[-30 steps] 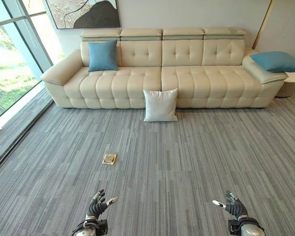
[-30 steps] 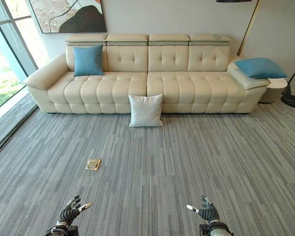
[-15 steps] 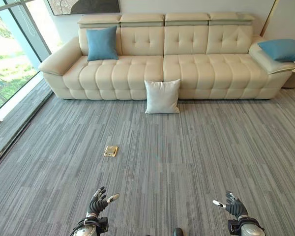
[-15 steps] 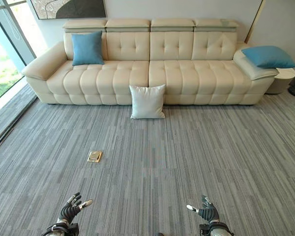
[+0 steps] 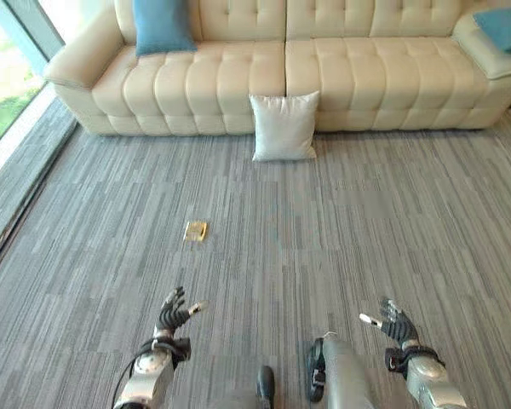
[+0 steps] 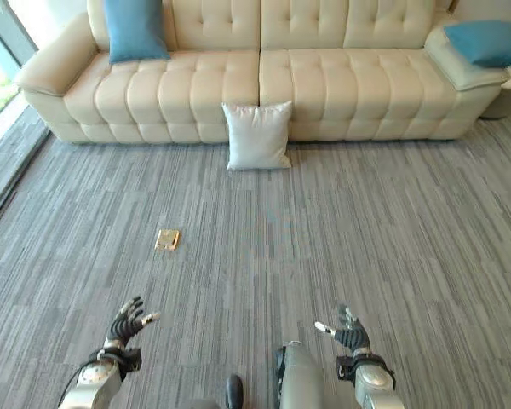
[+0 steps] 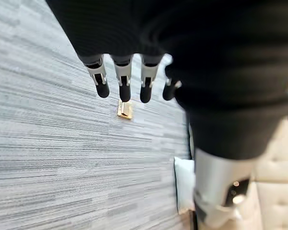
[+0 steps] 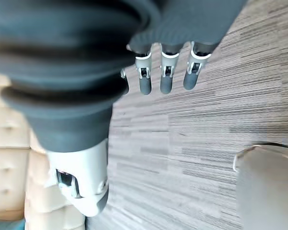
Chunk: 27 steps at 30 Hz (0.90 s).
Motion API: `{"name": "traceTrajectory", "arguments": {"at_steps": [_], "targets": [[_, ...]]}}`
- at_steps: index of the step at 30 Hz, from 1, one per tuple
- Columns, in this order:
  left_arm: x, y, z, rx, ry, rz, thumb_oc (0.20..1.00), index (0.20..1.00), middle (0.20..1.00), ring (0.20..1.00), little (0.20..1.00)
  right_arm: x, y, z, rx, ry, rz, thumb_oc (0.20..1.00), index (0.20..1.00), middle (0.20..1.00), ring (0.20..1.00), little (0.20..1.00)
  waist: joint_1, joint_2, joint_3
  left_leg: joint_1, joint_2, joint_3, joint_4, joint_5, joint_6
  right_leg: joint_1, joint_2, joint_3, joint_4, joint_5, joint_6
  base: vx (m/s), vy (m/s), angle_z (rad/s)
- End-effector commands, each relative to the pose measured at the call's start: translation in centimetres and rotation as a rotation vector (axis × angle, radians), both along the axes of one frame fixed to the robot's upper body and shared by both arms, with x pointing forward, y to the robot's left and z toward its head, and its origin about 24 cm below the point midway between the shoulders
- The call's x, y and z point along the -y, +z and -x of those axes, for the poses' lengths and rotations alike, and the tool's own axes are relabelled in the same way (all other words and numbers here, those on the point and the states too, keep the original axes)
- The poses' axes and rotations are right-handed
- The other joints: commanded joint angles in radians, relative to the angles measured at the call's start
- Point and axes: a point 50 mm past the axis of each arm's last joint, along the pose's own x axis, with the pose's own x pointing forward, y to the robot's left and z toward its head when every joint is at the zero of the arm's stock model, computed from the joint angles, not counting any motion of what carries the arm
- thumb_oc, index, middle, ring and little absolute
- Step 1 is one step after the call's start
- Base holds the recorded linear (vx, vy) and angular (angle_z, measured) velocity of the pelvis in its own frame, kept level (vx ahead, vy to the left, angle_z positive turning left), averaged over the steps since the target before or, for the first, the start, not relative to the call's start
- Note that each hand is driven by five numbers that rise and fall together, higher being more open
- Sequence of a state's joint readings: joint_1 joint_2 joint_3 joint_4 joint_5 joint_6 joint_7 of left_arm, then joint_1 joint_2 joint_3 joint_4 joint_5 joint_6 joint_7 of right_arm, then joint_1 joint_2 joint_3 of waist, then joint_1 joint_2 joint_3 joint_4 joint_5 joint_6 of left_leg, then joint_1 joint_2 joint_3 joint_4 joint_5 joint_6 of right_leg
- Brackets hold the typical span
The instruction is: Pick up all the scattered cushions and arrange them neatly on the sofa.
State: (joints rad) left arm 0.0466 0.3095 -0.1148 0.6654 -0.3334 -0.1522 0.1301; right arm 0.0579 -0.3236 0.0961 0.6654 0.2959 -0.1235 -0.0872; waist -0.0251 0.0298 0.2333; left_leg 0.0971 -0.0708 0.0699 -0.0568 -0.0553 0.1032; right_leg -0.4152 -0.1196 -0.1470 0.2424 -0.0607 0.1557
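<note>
A white cushion [image 5: 284,126] stands on the grey carpet, leaning against the front of the cream sofa [image 5: 238,77] near its middle. A blue cushion [image 5: 162,24] leans upright against the sofa's back at the left end. Another blue cushion [image 6: 491,41] lies on the right armrest. My left hand [image 5: 173,313] is low at the near left, open and holding nothing. My right hand [image 5: 394,322] is low at the near right, also open and holding nothing. Both are far from the cushions. The white cushion [image 7: 184,190] also shows past my left hand's fingers [image 7: 124,85].
A small brass floor plate [image 5: 195,231] lies in the carpet between me and the sofa, left of centre. A window wall [image 5: 8,77] runs along the left side. A round side table [image 6: 504,92] stands beyond the sofa's right end.
The camera has come closer to the sofa and tilted down, so the sofa and cushions sit higher and larger in view. Both hands stay open and low.
</note>
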Motion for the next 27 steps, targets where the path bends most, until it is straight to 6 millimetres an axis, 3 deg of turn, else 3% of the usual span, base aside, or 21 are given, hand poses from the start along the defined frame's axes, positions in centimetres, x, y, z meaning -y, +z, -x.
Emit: {"name": "traceTrajectory", "arguments": {"at_steps": [1,4,9,12,14,15,16,17,19,22,25,27], "targets": [[-0.2,1.0,-1.3,0.068,-0.001,-0.028,1.000,1.000,1.000,1.000,1.000,0.6,0.3,-0.1,0.029,-0.040,0.009,1.000,1.000,1.000,1.000,1.000,-0.019,-0.002,-0.020,0.152,0.051,-0.016,-0.030,-0.070,-0.097,0.224,0.065,0.021,-0.231,0.119,0.002,0.36,-0.196,0.16],[0.5,-0.1,-0.8,0.020,0.005,-0.002,1.000,1.000,1.000,1.000,1.000,0.4,-0.5,0.7,-0.015,-0.029,-0.007,1.000,1.000,1.000,1.000,1.000,-0.024,-0.004,-0.057,0.151,0.080,-0.022,0.044,-0.015,-0.131,0.293,0.084,0.006,-0.245,0.113,-0.041,0.39,-0.236,0.38],[1.3,-0.2,-0.9,0.021,-0.008,0.038,1.000,1.000,1.000,1.000,1.000,1.1,-0.3,0.8,-0.009,-0.032,-0.010,1.000,1.000,1.000,1.000,1.000,-0.030,-0.016,-0.063,0.036,0.094,-0.046,0.380,0.134,-0.212,0.424,0.116,-0.005,-0.285,0.051,-0.111,0.33,-0.239,0.42],[1.3,0.0,-1.0,0.034,-0.012,0.040,1.000,1.000,1.000,1.000,1.000,1.2,0.0,0.6,-0.002,-0.013,0.002,1.000,1.000,1.000,1.000,1.000,-0.014,-0.035,-0.039,-0.051,0.088,-0.069,0.581,0.168,-0.215,0.474,0.125,0.007,-0.280,0.018,-0.145,0.25,-0.179,-0.06],[1.3,0.0,-0.9,0.033,-0.011,0.043,1.000,1.000,1.000,1.000,1.000,1.3,0.0,0.6,-0.004,-0.015,0.004,1.000,1.000,1.000,1.000,1.000,-0.011,-0.039,-0.033,-0.070,0.097,-0.058,0.590,0.159,-0.205,0.490,0.127,0.011,-0.283,0.009,-0.150,0.21,-0.123,-0.09],[1.2,0.1,-0.8,0.034,-0.008,0.043,1.000,1.000,1.000,1.000,1.000,1.4,0.0,0.7,-0.007,-0.023,0.002,1.000,1.000,1.000,1.000,1.000,-0.007,-0.060,-0.028,-0.127,0.109,-0.037,0.544,0.118,-0.173,0.514,0.116,0.016,-0.287,-0.004,-0.155,0.23,-0.130,-0.14],[1.2,0.1,-0.8,0.033,-0.008,0.042,1.000,1.000,1.000,1.000,1.000,1.4,0.0,0.7,-0.007,-0.023,0.002,1.000,1.000,1.000,1.000,1.000,-0.006,-0.060,-0.027,-0.125,0.109,-0.036,0.544,0.117,-0.172,0.516,0.116,0.016,-0.286,-0.004,-0.155,0.33,-0.145,-0.15],[1.1,0.1,-0.7,0.031,-0.012,0.036,1.000,1.000,1.000,1.000,1.000,1.4,0.1,0.7,0.000,-0.025,0.002,1.000,1.000,1.000,1.000,1.000,0.000,-0.082,-0.026,-0.172,0.102,-0.027,0.453,0.065,-0.148,0.538,0.109,0.020,-0.291,-0.018,-0.153,0.26,-0.059,-0.11],[1.0,0.1,-0.6,0.030,-0.018,0.030,1.000,1.000,1.000,1.000,1.000,1.4,0.2,0.6,0.007,-0.013,0.010,1.000,1.000,1.000,1.000,1.000,0.000,-0.089,-0.030,-0.190,0.100,-0.034,0.295,0.051,-0.141,0.549,0.108,0.019,-0.287,-0.040,-0.149,0.30,-0.020,0.02],[1.0,-0.1,-0.3,0.014,-0.032,0.013,1.000,1.000,1.000,1.000,1.000,1.2,0.3,0.6,0.011,-0.002,0.019,1.000,1.000,1.000,1.000,1.000,-0.008,-0.076,-0.039,-0.191,0.116,-0.044,0.006,0.176,-0.164,0.580,0.122,0.007,-0.287,-0.062,-0.147,0.35,0.082,-0.15],[0.5,0.1,-0.1,0.015,-0.027,-0.008,1.000,1.000,1.000,1.000,1.000,1.2,0.3,0.5,0.006,0.009,0.027,1.000,1.000,1.000,1.000,1.000,-0.010,-0.069,-0.057,-0.252,0.118,-0.040,-0.030,0.183,-0.197,0.639,0.122,0.024,-0.304,-0.076,-0.125,0.48,0.190,-0.16],[0.1,0.0,0.2,0.010,-0.015,-0.009,1.000,1.000,1.000,1.000,1.000,1.0,0.2,0.6,-0.005,0.020,0.024,1.000,1.000,1.000,1.000,1.000,-0.005,-0.066,-0.069,-0.232,0.120,-0.037,-0.030,0.177,-0.187,0.655,0.120,0.044,-0.306,-0.084,-0.124,0.38,0.197,-0.18]]}}
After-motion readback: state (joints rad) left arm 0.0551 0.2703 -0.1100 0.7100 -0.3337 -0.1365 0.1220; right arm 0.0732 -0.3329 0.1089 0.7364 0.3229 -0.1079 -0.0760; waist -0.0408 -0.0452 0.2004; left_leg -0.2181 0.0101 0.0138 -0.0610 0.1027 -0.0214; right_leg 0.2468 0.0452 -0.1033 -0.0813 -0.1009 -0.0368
